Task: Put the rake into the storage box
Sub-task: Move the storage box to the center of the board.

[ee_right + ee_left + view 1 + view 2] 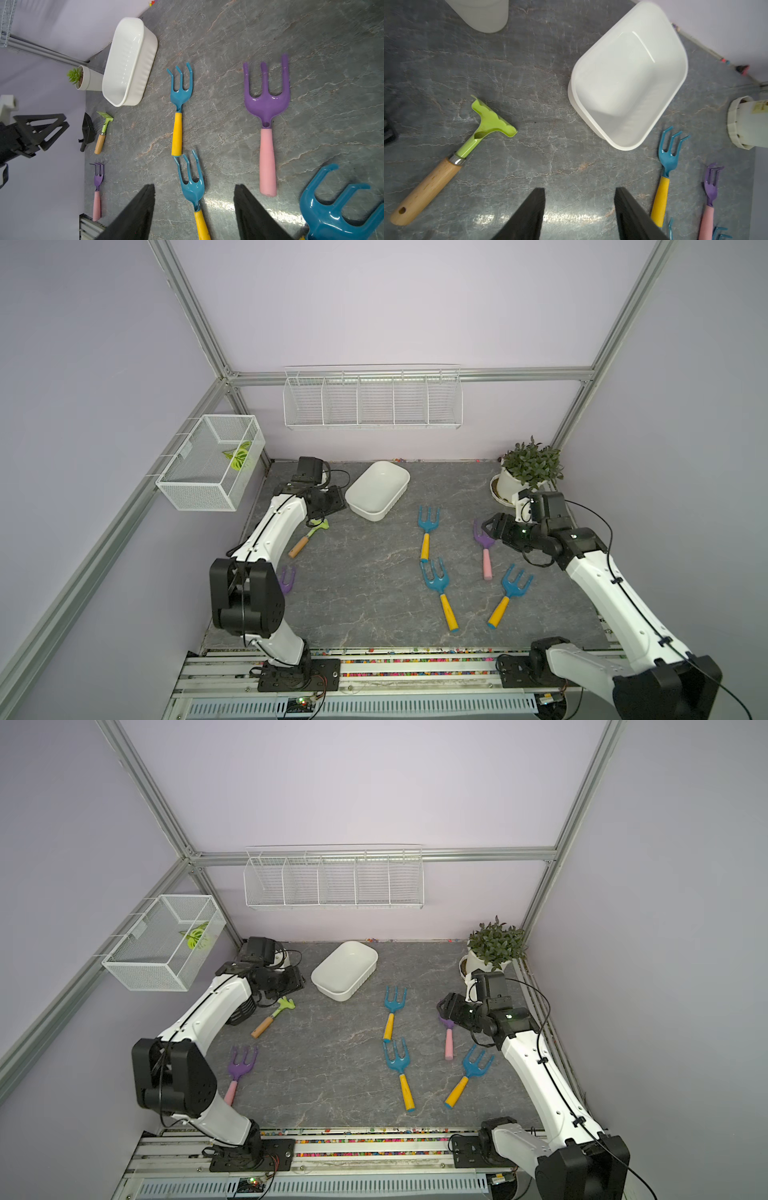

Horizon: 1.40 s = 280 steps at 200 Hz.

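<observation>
The rake (309, 537) (272, 1017) has a green T-shaped head and a wooden handle; it lies flat at the table's back left. The white storage box (365, 512) (334, 992) (629, 83) (124, 62) stands empty just right of it. My left gripper (334, 499) (293, 979) (579, 190) hovers open between the rake (483, 128) and the box, holding nothing. My right gripper (488, 526) (442, 1009) (195, 186) is open and empty above the head of a purple three-pronged fork (484, 547) (267, 104).
Three blue forks with yellow handles (428, 531) (436, 585) (509, 593) lie mid-table. A second purple fork (239, 1069) lies by the left arm. A potted plant (528, 472) stands back right. A mesh basket (212, 468) and wire rack (372, 400) hang on the walls.
</observation>
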### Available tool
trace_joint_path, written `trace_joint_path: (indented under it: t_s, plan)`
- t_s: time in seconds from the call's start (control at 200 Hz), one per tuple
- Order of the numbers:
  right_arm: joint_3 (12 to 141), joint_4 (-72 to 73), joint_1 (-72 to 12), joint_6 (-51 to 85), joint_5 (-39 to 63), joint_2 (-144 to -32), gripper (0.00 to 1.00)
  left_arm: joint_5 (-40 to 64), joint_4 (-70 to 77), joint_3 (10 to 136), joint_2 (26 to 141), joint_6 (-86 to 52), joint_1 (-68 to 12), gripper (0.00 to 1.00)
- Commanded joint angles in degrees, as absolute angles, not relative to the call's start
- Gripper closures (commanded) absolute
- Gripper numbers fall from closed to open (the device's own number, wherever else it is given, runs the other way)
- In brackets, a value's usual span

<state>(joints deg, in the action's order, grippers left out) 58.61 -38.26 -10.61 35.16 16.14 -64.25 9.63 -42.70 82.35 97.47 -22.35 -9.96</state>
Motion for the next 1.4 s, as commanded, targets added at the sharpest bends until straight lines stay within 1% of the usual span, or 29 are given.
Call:
trace_joint_path:
  t_s: [0.0, 0.205, 0.335, 0.45, 0.68, 0.905, 1.0, 1.155, 1.395]
  plan:
    - [61.0, -39.3, -12.0, 35.6, 15.8, -64.9, 0.34, 6.8, -45.3, 86.7, 102.2, -21.7, -10.4, 0.42]
    - [62.7, -38.4, -13.6, 36.6, 15.8, -67.0, 0.32, -1.2, -48.3, 96.2, 111.7, -17.4, -13.4, 0.43]
    - [63.0, -38.1, -14.1, 36.9, 15.5, -68.2, 0.32, -4.6, -48.5, 99.1, 116.0, -14.9, -14.7, 0.47]
    - [63.3, -38.5, -14.1, 36.9, 15.2, -68.9, 0.32, -5.1, -46.8, 98.8, 117.1, -14.8, -15.0, 0.48]
    - [63.0, -38.8, -14.3, 37.1, 15.1, -69.5, 0.32, -6.2, -43.8, 98.8, 118.1, -15.7, -15.1, 0.49]
    - [62.2, -38.1, -14.7, 38.1, 15.5, -70.2, 0.33, -6.4, -43.7, 101.2, 120.3, -16.5, -15.3, 0.49]
    - [62.2, -38.3, -15.1, 38.2, 15.1, -70.2, 0.33, -6.1, -43.7, 102.3, 121.3, -17.7, -15.3, 0.5]
    - [62.0, -38.5, -15.4, 38.5, 15.0, -69.9, 0.33, -5.4, -43.9, 104.0, 123.5, -20.6, -15.4, 0.55]
    - [61.8, -39.8, -15.6, 38.4, 14.6, -68.9, 0.33, -4.6, -43.0, 104.9, 125.2, -23.6, -15.8, 0.66]
